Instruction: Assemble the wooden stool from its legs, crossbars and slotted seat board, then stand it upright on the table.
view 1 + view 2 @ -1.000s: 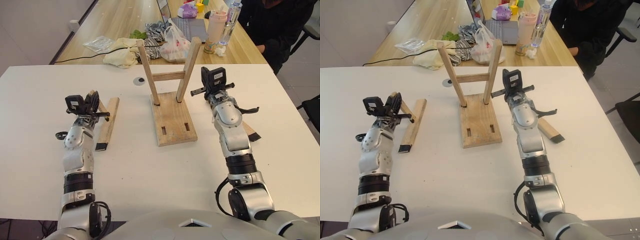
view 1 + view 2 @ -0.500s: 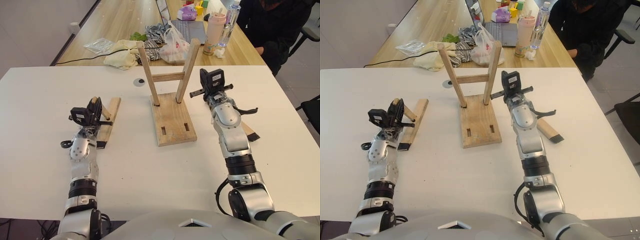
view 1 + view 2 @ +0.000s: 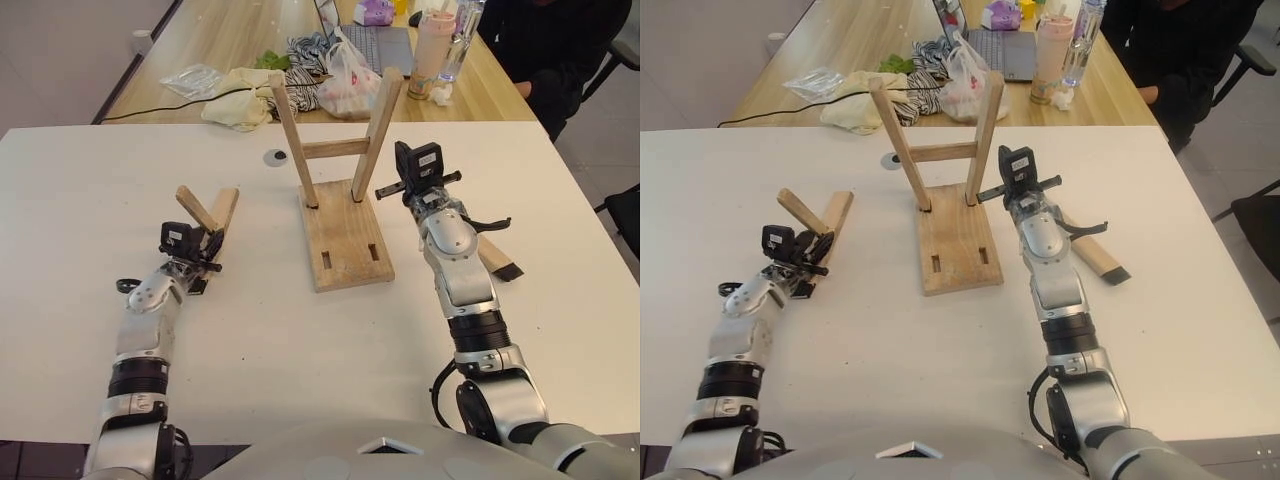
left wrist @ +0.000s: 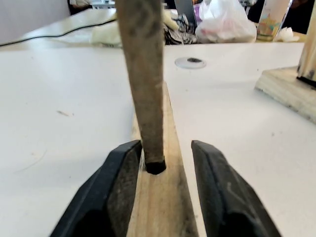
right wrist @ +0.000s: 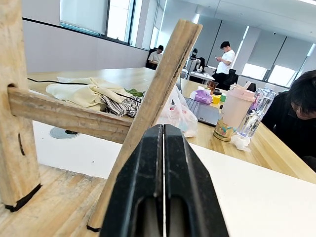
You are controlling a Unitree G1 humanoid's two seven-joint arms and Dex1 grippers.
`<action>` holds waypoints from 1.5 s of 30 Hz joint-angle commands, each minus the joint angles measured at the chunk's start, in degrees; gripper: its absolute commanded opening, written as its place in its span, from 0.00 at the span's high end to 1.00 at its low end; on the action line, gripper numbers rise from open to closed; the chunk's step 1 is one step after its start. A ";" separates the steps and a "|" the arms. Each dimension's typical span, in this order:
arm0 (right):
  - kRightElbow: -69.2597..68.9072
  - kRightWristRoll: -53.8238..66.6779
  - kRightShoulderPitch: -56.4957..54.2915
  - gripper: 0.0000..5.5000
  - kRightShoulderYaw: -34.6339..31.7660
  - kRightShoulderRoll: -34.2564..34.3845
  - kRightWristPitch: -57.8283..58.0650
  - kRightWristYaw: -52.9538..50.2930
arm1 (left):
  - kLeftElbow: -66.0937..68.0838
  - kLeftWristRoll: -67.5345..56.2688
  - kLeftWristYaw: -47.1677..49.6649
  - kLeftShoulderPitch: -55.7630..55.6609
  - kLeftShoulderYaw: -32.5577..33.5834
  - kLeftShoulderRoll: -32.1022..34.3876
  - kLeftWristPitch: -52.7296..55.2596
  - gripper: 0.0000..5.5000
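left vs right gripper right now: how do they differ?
The left gripper has its fingers apart, straddling the crossbar stuck in the loose leg lying on the table. The right gripper has its fingers shut on nothing. The left gripper is left of the seat board, and the right gripper is beside the board's standing leg. Both have black fingers.

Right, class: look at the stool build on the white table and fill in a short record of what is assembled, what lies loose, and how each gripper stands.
Assembled: seat board flat on the table, two standing legs in it, joined by a crossbar
Empty slots: two, at the board's near end
Loose, left: flat leg with a tilted crossbar stuck in it
Loose, right: spare leg beside the right arm
Left gripper: open, either side of the tilted crossbar's lower end
Right gripper: shut, empty, beside the right standing leg
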 commanded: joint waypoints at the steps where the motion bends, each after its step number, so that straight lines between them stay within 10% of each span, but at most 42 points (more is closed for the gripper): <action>1: -0.10 -1.01 1.20 1.00 0.31 -0.74 -0.01 -0.25 | -14.85 -3.87 -4.06 -3.09 0.91 13.95 26.76 0.56; 9: -0.35 -1.28 1.99 1.00 -0.05 -0.73 0.08 -0.20 | -20.31 -9.41 -4.93 0.06 4.07 13.83 42.30 0.35; 19: -0.14 -1.92 1.73 1.00 0.09 -0.71 0.30 -0.40 | -15.45 -4.48 -3.28 4.29 -1.11 11.12 39.41 0.34; 31: 1.53 1.48 -1.62 1.00 -4.32 -0.24 1.99 -2.44 | -8.16 -2.16 -4.14 2.66 0.58 7.11 25.44 0.64; 45: -5.87 53.03 -14.17 0.67 -21.61 -7.27 30.17 30.84 | -13.11 -35.08 -14.16 -23.69 19.19 6.56 36.28 0.64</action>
